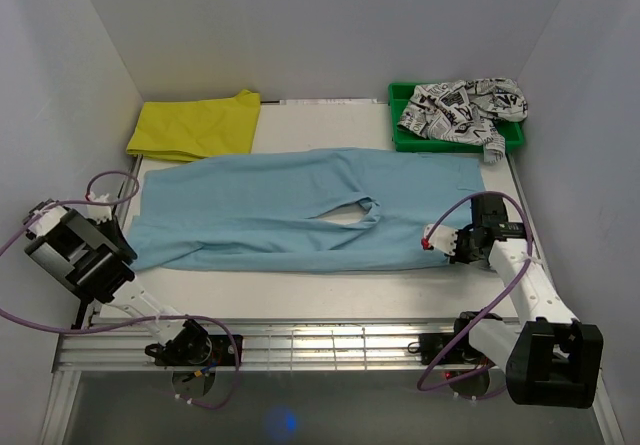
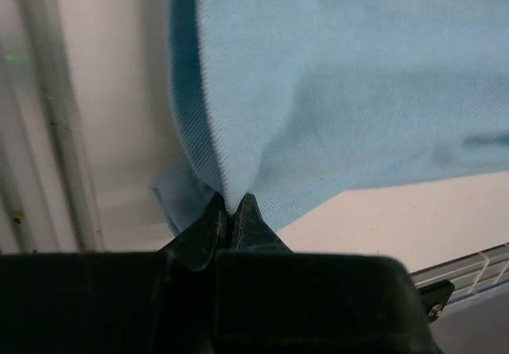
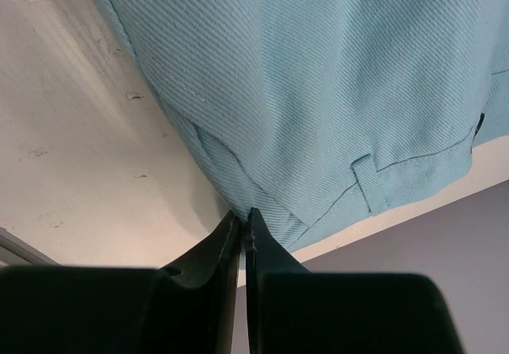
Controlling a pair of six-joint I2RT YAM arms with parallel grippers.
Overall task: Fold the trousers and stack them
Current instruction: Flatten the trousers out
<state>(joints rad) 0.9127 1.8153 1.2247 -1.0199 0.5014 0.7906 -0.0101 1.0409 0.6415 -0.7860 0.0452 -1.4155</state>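
Plainly, the trousers (image 1: 290,205) are soft, light cloth. They lie spread flat across the middle of the surface (image 1: 300,290), with the waist to the right and the leg ends to the left, and the gap between the legs shows near the centre. We judge they will drape and sag wherever they are not held, and they may slide a little on the smooth surface, but nothing about them is fragile.

The left tool (image 2: 231,211) is pinched together on the near-left corner, at a leg end, and the cloth rises out from between its fingertips. The right tool (image 3: 241,217) is closed on the near-right corner at the waistband, close to a belt loop (image 3: 370,183).

Those two near corners seem to us the right places to hold. With the long edge kept taut between them, the fabric should carry over in one sheet and not bunch.

A yellow garment (image 1: 195,125) lies at the far left. At the far right, a green tray (image 1: 400,137) holds a printed garment (image 1: 465,105). Its black-on-white pattern looks like lettering, but it is too small for us to read. We see no brand or label on the blue cloth.
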